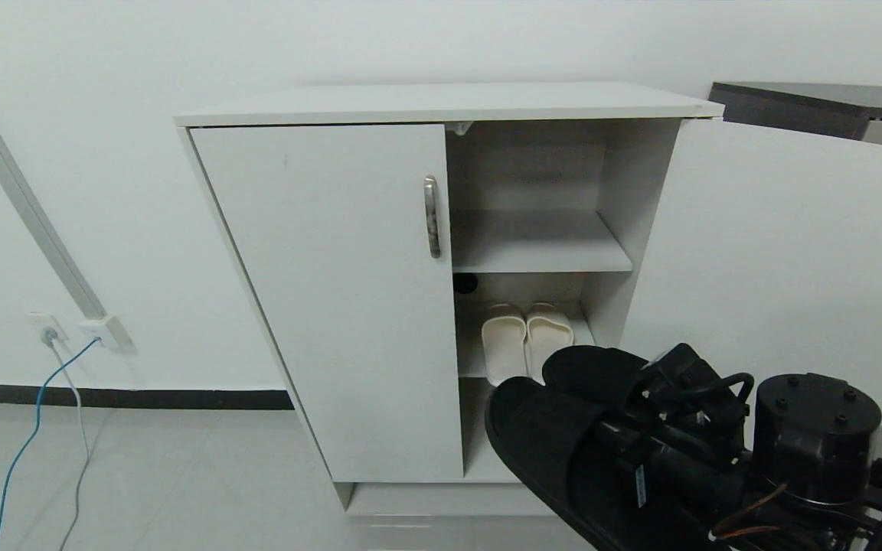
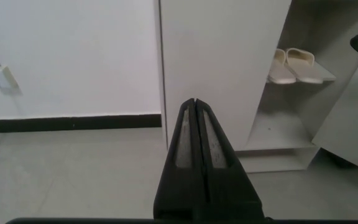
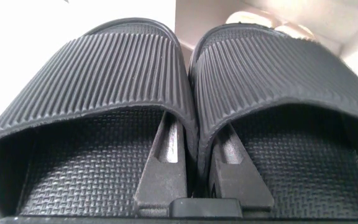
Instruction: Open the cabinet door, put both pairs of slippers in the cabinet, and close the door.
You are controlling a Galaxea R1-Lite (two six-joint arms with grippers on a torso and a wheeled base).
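Observation:
The white cabinet (image 1: 318,291) stands with its right door (image 1: 785,268) swung open and its left door shut. A pair of white slippers (image 1: 525,340) lies on the middle shelf, also in the left wrist view (image 2: 297,65). My right gripper (image 3: 194,171) is shut on the pair of black slippers (image 1: 563,436), one finger inside each slipper, pinching their inner walls together (image 3: 191,93). It holds them in the air before the open half, below the white pair. My left gripper (image 2: 194,109) is shut with nothing in it, low and facing the shut left door.
The upper shelf (image 1: 540,245) and the bottom compartment (image 2: 278,130) hold nothing. A metal handle (image 1: 431,216) sits on the left door. A wall socket with a blue cable (image 1: 35,413) is at the left. A dark cabinet (image 1: 824,107) stands behind the open door.

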